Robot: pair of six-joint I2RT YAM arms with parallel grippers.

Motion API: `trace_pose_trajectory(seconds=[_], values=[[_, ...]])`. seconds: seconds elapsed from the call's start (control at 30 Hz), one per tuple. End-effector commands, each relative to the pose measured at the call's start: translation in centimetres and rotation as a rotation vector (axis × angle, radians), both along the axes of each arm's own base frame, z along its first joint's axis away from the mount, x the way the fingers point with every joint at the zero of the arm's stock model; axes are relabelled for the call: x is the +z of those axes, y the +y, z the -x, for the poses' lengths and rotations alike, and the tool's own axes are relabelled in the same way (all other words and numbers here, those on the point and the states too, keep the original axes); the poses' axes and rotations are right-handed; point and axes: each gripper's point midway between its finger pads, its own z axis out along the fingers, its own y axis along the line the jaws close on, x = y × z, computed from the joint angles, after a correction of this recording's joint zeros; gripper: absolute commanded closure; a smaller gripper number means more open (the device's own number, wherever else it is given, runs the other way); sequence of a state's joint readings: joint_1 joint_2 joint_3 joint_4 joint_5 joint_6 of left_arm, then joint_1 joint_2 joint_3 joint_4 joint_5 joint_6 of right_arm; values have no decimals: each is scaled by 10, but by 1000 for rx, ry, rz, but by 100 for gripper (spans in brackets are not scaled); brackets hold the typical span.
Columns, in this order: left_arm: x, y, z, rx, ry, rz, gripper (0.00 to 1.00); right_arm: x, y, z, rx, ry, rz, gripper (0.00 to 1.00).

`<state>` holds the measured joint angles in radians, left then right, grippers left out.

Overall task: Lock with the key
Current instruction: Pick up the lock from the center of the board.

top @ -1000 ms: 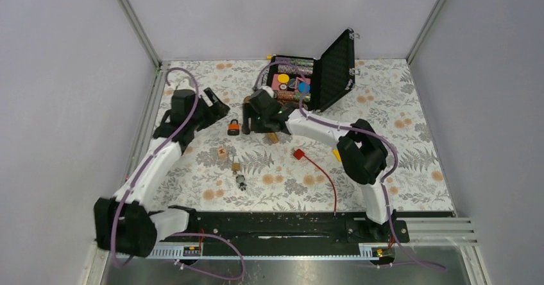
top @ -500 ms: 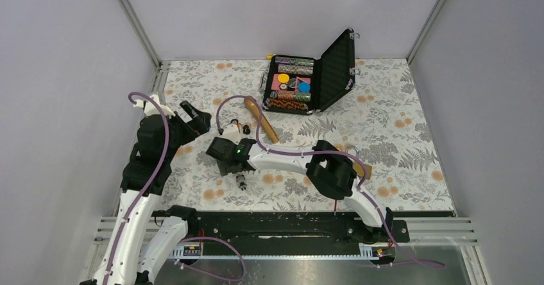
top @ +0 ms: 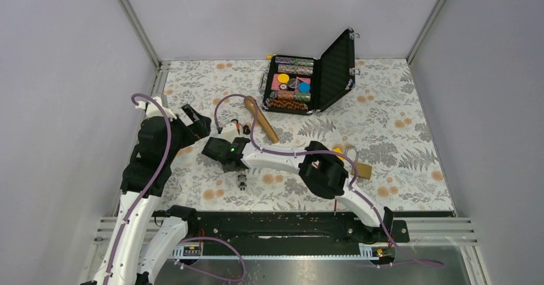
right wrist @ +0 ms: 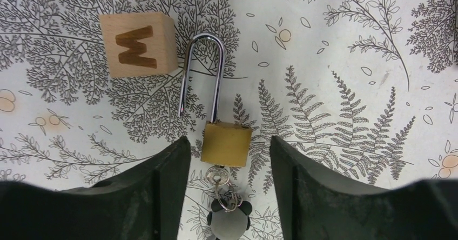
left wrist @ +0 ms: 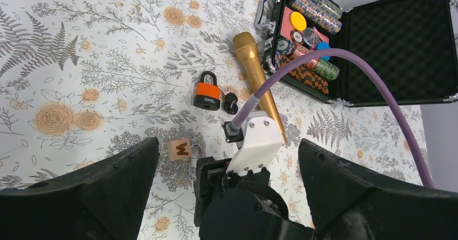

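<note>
Floral tabletop, frame centre: we are viewing the brass padlock, shackle swung free, key seated below; right gripper is standing spread, flanking it.

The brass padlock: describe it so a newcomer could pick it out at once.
On the floral table, come toward the arms from the open black case, past the gold microphone, to the wooden W block. The brass padlock lies beside that block. Unlike the orange padlock nearby, its long shackle stands open and a key sits in its base.
</note>
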<state>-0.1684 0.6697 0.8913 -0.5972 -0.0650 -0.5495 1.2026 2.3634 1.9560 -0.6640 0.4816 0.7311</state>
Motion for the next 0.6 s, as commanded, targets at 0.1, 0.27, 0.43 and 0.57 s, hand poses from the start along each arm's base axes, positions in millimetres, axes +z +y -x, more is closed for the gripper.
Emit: trace_pose_trajectory(seconds=[0.1,0.27,0.43,0.57], values=[[3,1,-1,-9,-20,-17,1,-1,-7,-7,-61,-17,35,57],[5,-1,1,-20,-23,-14,1,4,-7,-16,-57,12,9,68],[8,-2,3,-29,-28,-14,1,9,-15,-25,-42,32,-4,43],[9,-3,4,-36,-29,-10,1,-14,-14,-14,10,116,18,44]])
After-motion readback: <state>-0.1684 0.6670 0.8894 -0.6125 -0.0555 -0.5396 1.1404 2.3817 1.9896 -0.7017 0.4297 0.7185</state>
